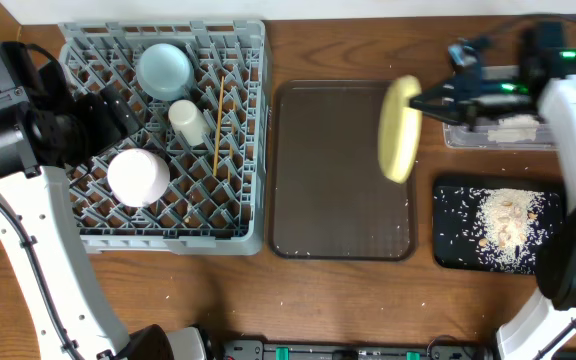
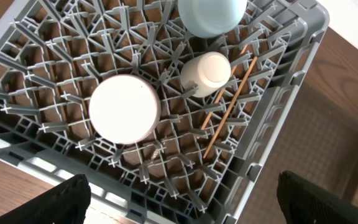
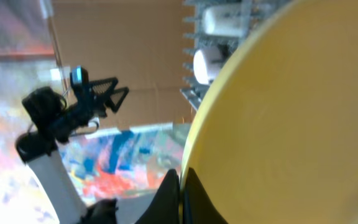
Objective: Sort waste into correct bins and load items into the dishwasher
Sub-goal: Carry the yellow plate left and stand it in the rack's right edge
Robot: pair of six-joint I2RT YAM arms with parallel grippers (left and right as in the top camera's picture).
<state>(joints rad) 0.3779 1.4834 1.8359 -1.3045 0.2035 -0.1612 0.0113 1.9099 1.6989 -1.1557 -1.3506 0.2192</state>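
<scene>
Since, from overhead, the yellow plate (image 1: 399, 128) hangs on edge over the brown tray (image 1: 328, 180), its rim pinched by the right jaws, 1 slip would drop it short of the dish rack (image 1: 168, 243). Left wrist: left jaws spread wide, empty, above the rack. Right wrist: the bite seems shallow, though blurred.

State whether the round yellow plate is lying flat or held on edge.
On edge. Overhead, the round yellow plate shows as a narrow oval above the dark brown rectangular tray, its rim pinched by the right gripper.
</scene>
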